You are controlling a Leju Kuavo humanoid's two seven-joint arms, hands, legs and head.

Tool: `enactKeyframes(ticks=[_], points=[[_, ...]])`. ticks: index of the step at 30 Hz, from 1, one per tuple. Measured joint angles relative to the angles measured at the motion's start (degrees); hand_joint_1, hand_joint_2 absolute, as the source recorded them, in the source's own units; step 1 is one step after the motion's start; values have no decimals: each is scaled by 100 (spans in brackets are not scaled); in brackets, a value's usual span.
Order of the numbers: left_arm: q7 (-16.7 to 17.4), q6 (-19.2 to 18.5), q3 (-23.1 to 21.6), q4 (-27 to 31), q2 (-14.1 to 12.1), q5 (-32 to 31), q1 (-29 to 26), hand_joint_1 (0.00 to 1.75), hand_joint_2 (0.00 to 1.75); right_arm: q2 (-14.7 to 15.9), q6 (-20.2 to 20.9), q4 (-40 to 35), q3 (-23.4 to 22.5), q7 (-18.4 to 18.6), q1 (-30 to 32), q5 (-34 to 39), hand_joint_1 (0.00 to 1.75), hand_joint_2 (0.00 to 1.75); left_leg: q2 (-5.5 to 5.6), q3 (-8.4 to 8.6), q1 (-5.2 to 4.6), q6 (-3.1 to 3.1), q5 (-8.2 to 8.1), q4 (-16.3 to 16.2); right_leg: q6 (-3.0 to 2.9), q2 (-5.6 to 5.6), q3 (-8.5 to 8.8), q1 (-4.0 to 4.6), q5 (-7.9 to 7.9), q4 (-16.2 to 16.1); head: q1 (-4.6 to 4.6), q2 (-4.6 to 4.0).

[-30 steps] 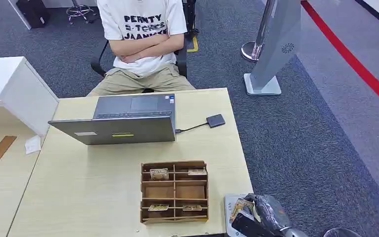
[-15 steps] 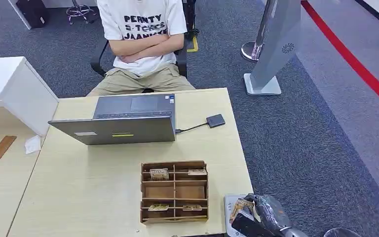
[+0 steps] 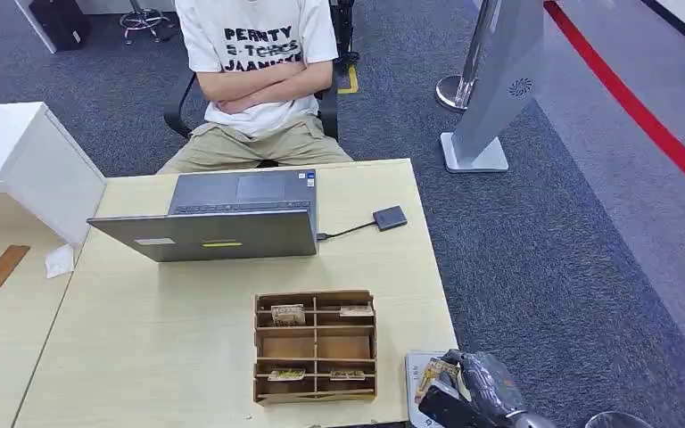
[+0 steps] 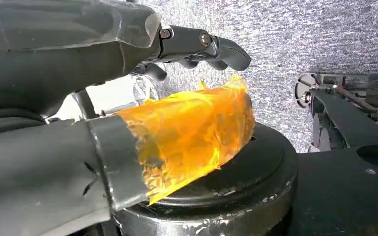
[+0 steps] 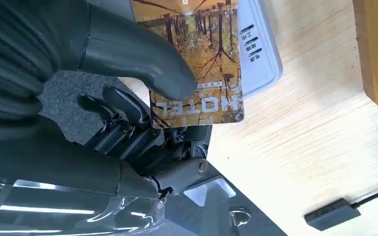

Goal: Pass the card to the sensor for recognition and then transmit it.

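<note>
Right wrist view has the card (image 5: 197, 64) pinched under the right hand (image 5: 128, 83)'s thumb, held just over the white sensor (image 5: 258, 54) beyond it. Recognition step looks underway; next, the card gets handed across to the person (image 3: 254, 80), probably.

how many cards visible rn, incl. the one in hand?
5. One card is held by the right hand over the white reader. Four sit in the wooden organizer: two in the back row, two in the front row. More may be hidden in the slots.
</note>
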State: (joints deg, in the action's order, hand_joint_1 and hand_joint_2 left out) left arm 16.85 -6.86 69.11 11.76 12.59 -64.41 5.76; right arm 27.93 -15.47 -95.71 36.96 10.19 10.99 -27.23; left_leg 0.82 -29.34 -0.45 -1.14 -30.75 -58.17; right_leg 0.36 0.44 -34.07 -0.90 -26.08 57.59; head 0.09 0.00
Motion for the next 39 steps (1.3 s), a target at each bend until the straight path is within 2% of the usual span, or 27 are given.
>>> enactKeyframes(ticks=[39], points=[[-2,15,0,0,0,11,0,0,0,0,-66,9,17,0,-2,-46,175,175,0,0,0,0,0,0,0,0,0,0,0,0,-2,0]])
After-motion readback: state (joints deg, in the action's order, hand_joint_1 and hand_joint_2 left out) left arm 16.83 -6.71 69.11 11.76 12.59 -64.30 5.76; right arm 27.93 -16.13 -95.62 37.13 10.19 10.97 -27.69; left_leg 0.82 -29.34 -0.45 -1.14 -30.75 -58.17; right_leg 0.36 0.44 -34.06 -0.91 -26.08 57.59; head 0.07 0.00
